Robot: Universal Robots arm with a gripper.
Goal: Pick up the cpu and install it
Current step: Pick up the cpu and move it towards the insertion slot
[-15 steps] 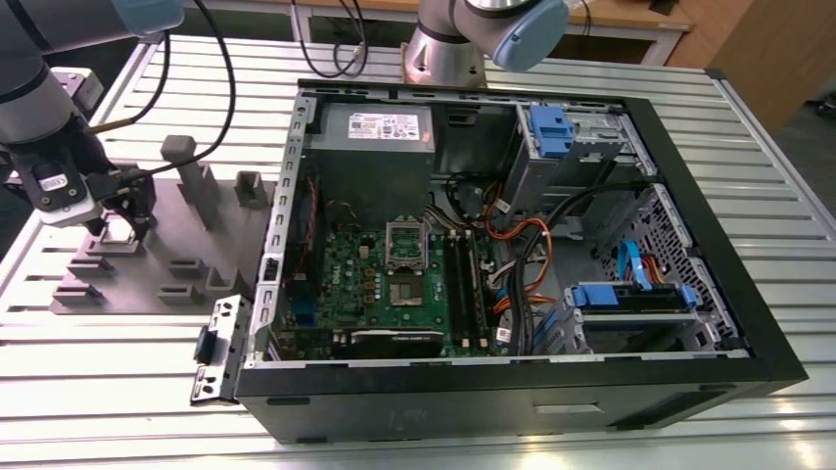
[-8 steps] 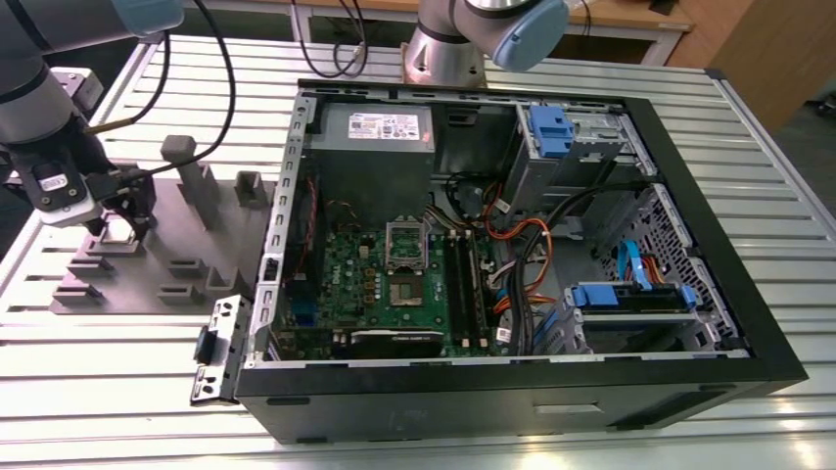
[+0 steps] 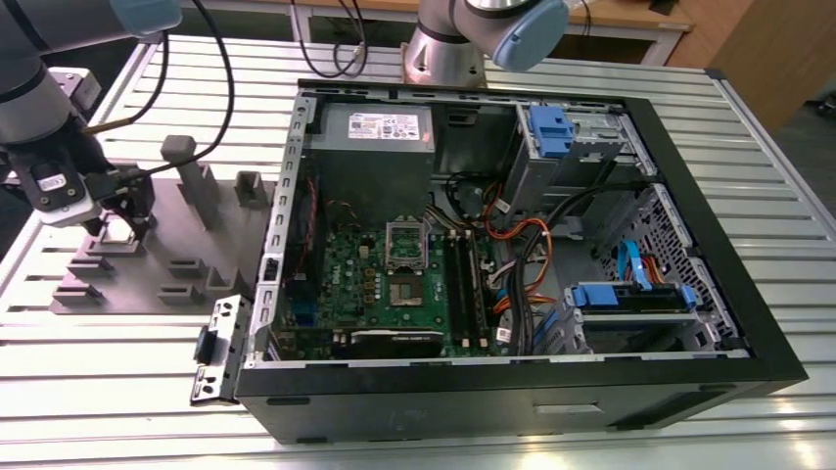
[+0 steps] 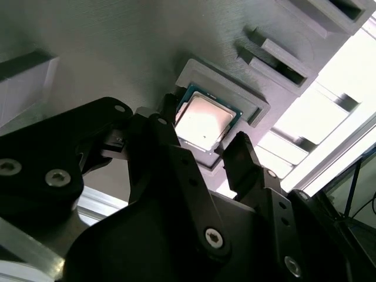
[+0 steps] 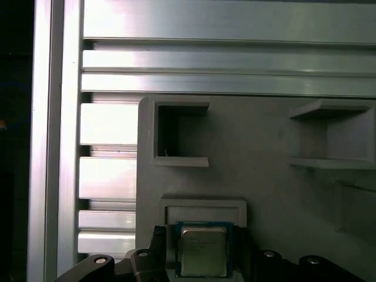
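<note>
- Black fingers [image 4: 167,126] of your gripper [image 4: 202,132] are the closest thing in both wrist views. They stand parted, one on each side of the cpu [image 4: 205,120], and a thin gap shows at each flank, so you have nothing clamped.
- Between those fingers the cpu lies flat. You can see its silver-grey top facing up and a narrow green rim around it.
- In the first wrist view your gripper [image 5: 198,235] straddles the cpu [image 5: 203,251] squarely, the chip's edges parallel to the fingers.
- You have the chip seated in a shallow square nest [image 4: 252,103] raised from the grey plastic fixture [image 4: 117,47], not in the computer.
- Around the nest, the fixture [image 5: 264,176] carries other open pockets and ledges.
- Under the fixture you see the slatted aluminium table [image 5: 205,59], its bright ribs running past the plate's edge.
- In the exterior view your gripper [image 3: 124,217] hangs low over the fixture [image 3: 170,264] at the exterior view's left, well apart from the open computer case [image 3: 523,392].
- Inside that case the green motherboard [image 3: 379,284] lies flat, and the silver socket frame [image 3: 406,245] sits on it near the middle.
- Further in, a grey power supply [image 3: 372,127] fills the case's back corner, with blue drive brackets [image 3: 549,127] beside it.
- Beyond the case, a grey robot column [image 3: 444,59] stands on the table [image 3: 131,392].
</note>
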